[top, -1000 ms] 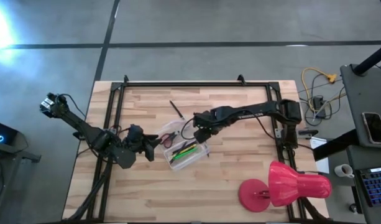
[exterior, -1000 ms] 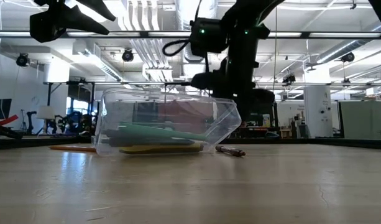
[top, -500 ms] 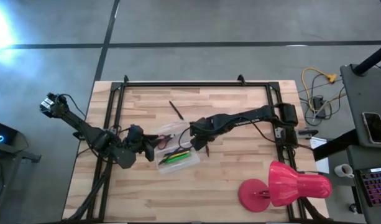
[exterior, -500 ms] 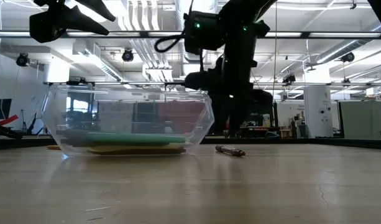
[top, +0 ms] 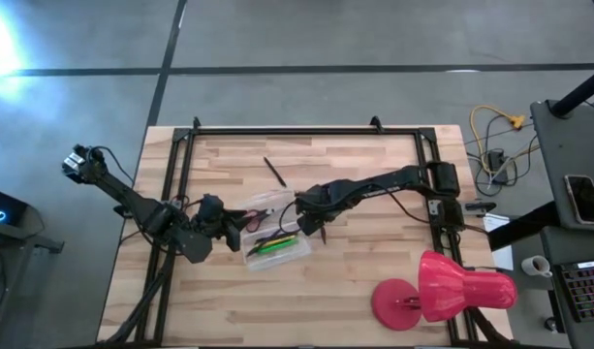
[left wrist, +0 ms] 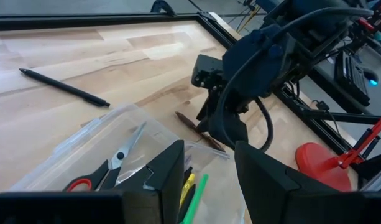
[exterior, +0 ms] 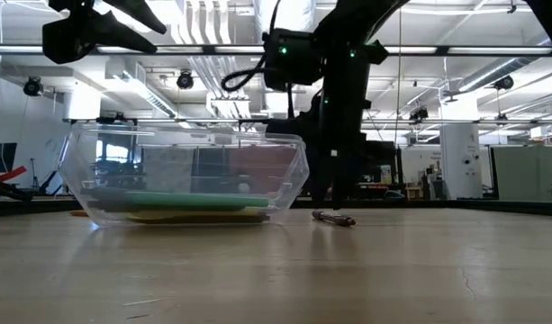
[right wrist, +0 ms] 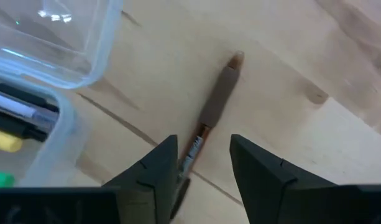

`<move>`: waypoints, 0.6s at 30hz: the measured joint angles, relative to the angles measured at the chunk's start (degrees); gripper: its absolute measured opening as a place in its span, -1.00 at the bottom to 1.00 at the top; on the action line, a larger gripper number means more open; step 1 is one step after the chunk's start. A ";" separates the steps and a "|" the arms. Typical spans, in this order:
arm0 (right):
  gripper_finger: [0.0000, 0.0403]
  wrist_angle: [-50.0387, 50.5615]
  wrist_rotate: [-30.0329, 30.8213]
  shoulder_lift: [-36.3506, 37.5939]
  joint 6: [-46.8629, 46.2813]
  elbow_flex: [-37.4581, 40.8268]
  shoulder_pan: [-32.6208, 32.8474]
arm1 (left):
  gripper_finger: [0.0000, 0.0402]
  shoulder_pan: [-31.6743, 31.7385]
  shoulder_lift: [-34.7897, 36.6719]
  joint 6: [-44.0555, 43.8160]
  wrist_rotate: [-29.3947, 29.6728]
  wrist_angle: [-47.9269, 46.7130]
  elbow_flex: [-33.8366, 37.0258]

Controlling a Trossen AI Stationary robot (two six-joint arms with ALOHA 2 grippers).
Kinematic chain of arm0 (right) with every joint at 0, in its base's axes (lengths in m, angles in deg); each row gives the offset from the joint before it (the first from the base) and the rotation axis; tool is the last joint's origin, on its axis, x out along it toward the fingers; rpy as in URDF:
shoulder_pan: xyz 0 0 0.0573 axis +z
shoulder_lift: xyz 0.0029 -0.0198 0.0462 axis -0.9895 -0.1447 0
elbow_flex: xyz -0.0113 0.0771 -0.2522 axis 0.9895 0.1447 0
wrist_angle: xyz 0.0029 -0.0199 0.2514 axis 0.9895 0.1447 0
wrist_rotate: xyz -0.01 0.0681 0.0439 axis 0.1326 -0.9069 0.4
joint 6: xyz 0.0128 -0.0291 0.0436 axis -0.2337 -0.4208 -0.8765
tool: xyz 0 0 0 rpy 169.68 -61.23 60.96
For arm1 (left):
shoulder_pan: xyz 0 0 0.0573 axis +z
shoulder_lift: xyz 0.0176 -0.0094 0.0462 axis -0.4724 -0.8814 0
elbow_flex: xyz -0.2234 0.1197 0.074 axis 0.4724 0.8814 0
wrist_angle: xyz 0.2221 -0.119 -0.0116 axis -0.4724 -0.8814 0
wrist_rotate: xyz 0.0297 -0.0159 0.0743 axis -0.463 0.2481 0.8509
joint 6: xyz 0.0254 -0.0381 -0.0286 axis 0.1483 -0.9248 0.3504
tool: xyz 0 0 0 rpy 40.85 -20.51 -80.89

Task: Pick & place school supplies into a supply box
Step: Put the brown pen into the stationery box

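The clear supply box point(top: 277, 248) lies flat on the table and holds a green pen point(top: 274, 242) and a yellow one point(left wrist: 188, 185). In the low view the box point(exterior: 181, 180) rests on its bottom. Red-handled scissors point(left wrist: 109, 165) lie on clear plastic beside the pens. A brown pen point(right wrist: 212, 118) lies on the wood next to the box. My right gripper point(right wrist: 202, 165) is open and low over it, a finger on each side of the pen's nearer end point(exterior: 334, 218). My left gripper point(left wrist: 206, 180) is open at the box's left end. A black pen point(top: 274, 171) lies farther back. My left gripper hovers open over the box's rim point(left wrist: 159, 180); whether a finger touches the plastic, I cannot tell. My right gripper straddles the brown pen, and no touch shows.
A big pink-red lamp point(top: 442, 291) lies at the table's near right corner. A black frame point(top: 297, 130) runs round the table top. Bare wood lies near and right of the box.
The box, tilted up on one side a second ago, has dropped flat and slid toward the table's left and near edge. My right gripper has moved left, toward the near edge and down, ending over the brown pen.
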 joint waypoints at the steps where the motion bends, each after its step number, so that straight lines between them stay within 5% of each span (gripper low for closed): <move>1: -0.31 -0.01 0.05 -0.33 0.04 0.16 0.00 | -0.37 0.00 0.00 0.01 -0.03 -0.04 0.03; 11: -0.35 -0.20 1.30 -4.02 5.67 0.08 -0.03 | -0.37 0.00 0.01 -0.01 -0.03 -0.01 0.03; 18: -0.75 -0.25 4.29 -3.62 9.48 0.13 0.03 | -0.37 0.00 0.00 -0.01 -0.03 -0.01 0.03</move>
